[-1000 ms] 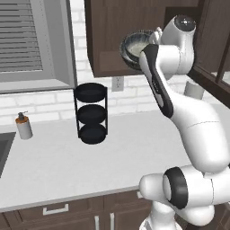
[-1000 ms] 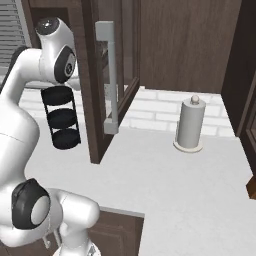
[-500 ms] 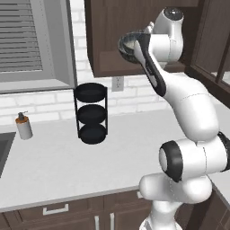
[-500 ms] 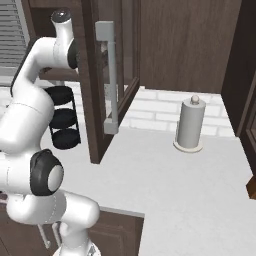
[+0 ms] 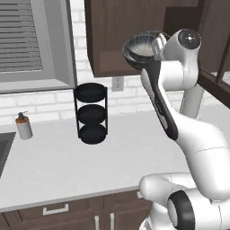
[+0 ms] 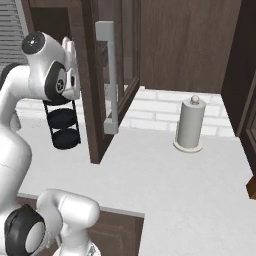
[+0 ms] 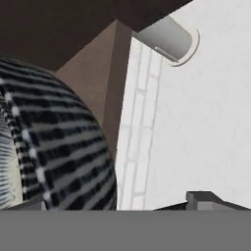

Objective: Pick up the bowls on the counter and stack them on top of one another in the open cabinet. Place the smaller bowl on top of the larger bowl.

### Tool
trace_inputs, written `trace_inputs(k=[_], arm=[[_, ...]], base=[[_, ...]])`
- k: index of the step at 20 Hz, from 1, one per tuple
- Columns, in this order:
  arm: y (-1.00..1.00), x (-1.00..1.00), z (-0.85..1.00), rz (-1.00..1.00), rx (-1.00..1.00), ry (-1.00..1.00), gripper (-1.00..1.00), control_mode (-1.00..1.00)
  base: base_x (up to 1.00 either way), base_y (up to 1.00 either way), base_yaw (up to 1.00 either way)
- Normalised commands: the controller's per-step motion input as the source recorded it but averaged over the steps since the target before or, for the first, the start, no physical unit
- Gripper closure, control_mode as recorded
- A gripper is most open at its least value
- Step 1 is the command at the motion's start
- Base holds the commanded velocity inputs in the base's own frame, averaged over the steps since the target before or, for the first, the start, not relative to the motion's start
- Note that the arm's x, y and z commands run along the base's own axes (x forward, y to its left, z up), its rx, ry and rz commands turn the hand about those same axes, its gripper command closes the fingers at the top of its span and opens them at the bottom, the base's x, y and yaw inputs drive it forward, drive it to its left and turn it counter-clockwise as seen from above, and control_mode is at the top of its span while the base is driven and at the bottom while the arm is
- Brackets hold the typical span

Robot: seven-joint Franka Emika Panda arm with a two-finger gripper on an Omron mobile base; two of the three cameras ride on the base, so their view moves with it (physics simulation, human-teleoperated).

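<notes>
The arm is raised high in front of the open cabinet (image 5: 134,40), and a dark grey bowl (image 5: 141,48) with a pale speckled inside rides at its hand, held up at the level of the cabinet's lower edge, well above the counter (image 5: 67,166). In the left base view the bowl is held tilted, mouth toward the camera, and nothing lies in it; its pale inside is bare. In the hand view the same bowl's ribbed dark outside (image 7: 59,157) bulges in from the left, close against the camera, with the brown cabinet wood behind it. Whether this is the larger bowl or the smaller one cannot be told. The gripper (image 5: 158,45) is pressed against the bowl's right rim, but its fingers are hidden by the bowl and the wrist, so whether they pinch the rim or stand apart cannot be told. Below and to the left of the cabinet, a black three-tier round rack (image 5: 91,113) stands on the counter against the brick wall, all three trays bare. Further left of the rack is a small soap dispenser (image 5: 24,126). To the right of the cabinet's glass-paned door (image 6: 107,80), a paper towel roll (image 6: 190,125) stands upright on the counter near the wall.
</notes>
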Motion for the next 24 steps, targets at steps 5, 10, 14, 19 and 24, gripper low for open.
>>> trace_inputs(k=[5, 10, 14, 19, 24], arm=[[0.07, -0.94, -0.69, -0.02, -0.03, -0.18, -1.00, -1.00], [-0.09, -0.03, 0.42, -0.09, 0.06, -0.04, -1.00, -1.00], [0.00, 0.37, 0.89, -0.07, 0.12, 0.01, -1.00, -1.00], [0.00, 0.76, 0.57, -0.04, 0.11, 0.15, -1.00, -1.00], [0.00, 0.98, -0.38, 0.00, 0.02, 0.28, -1.00, -1.00]], base=[[0.00, 0.00, 0.00], [0.00, 0.00, 0.00], [0.00, 0.00, 0.00], [0.00, 0.00, 0.00], [0.00, 0.00, 0.00]])
